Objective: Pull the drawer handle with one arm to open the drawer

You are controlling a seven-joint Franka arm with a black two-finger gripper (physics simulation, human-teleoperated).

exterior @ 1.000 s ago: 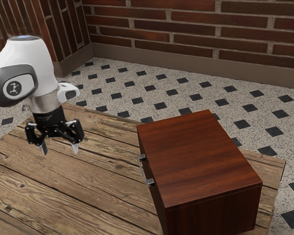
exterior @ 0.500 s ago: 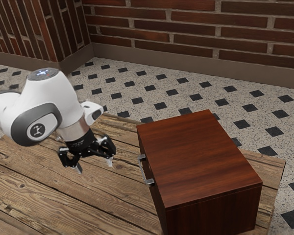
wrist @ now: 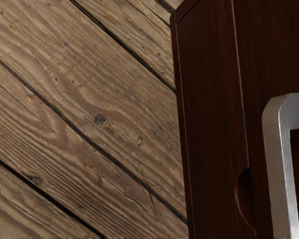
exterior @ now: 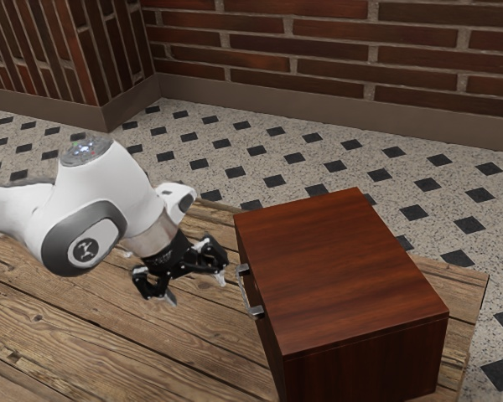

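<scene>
Gripper (exterior: 193, 282) low, beside drawer handle (exterior: 249, 291)

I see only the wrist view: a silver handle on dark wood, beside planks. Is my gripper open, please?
Observer: Yes. In the exterior view the gripper is open, with its fingers spread.
Operator: Does it touch the handle?
Observer: No. It hangs beside the handle, on the exterior view's left, with a small gap between them.
Operator: Is anything pulled out?
Observer: No. The drawer front looks flush with the cabinet.
</scene>
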